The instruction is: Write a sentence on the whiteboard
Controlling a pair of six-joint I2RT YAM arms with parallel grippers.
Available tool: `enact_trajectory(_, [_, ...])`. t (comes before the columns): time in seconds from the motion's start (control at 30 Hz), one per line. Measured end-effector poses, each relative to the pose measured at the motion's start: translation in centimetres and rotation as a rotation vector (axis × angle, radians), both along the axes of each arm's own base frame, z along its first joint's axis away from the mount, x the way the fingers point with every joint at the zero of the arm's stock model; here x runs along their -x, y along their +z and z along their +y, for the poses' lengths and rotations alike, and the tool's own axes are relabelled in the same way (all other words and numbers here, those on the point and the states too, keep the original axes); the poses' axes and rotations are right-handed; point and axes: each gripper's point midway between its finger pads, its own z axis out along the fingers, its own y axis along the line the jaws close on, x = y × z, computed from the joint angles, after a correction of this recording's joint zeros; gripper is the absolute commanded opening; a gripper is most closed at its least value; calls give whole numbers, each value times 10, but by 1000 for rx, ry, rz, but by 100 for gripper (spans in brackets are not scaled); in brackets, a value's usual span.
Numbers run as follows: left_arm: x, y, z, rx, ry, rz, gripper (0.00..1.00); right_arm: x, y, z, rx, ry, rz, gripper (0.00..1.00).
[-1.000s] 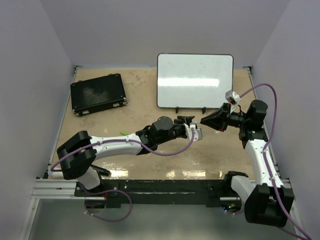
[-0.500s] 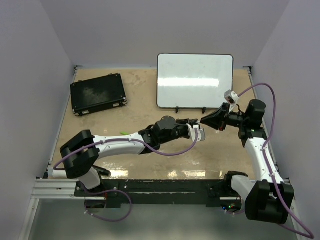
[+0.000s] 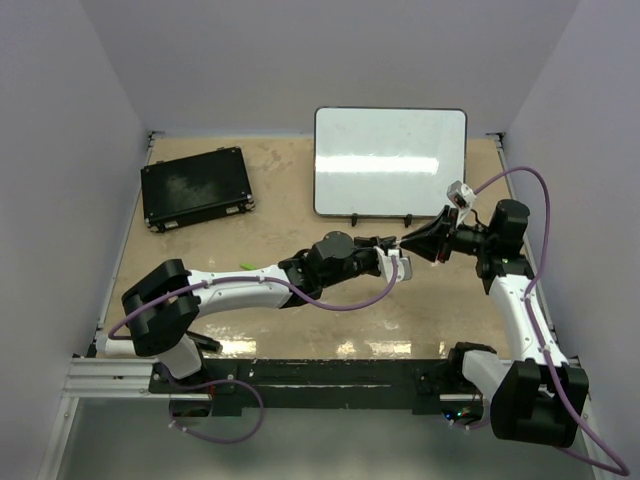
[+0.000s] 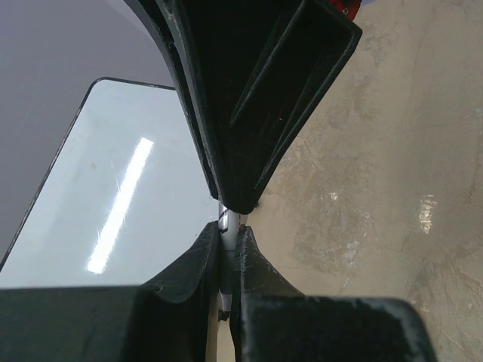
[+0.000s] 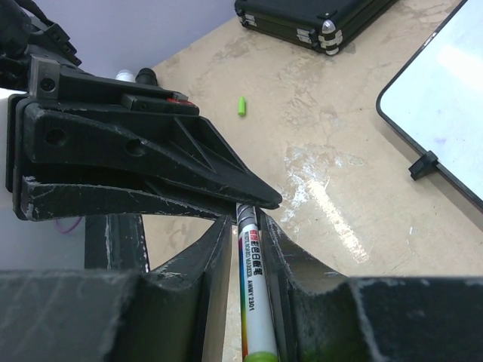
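Because both arms meet on one marker just in front of the whiteboard, which lies at the far side of the worktop with no sentence on it yet, a mistimed release could drop the marker, or opposing pulls could skew it. Reaching in from the whiteboard's left, the left gripper has its fingers pinched tight on the marker's thin end. From the whiteboard's right, the right gripper sets its fingers narrowly along the barrel. Whether they press it, I cannot tell.
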Motion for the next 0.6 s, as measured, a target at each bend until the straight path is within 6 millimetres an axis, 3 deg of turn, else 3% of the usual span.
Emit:
enact_trajectory(0.13, [0, 2, 0, 4, 1, -2, 0, 1, -1, 1, 0, 4, 5, 20])
enact_trajectory(0.47, [0, 1, -1, 4, -1, -2, 0, 0, -1, 1, -6, 7, 15, 23])
enact_trajectory(0.57, [0, 3, -1, 6, -1, -3, 0, 0, 0, 1, -10, 9, 17, 18])
enact_trajectory(0.6, [0, 3, -1, 7, -2, -4, 0, 0, 1, 1, -12, 9, 16, 7])
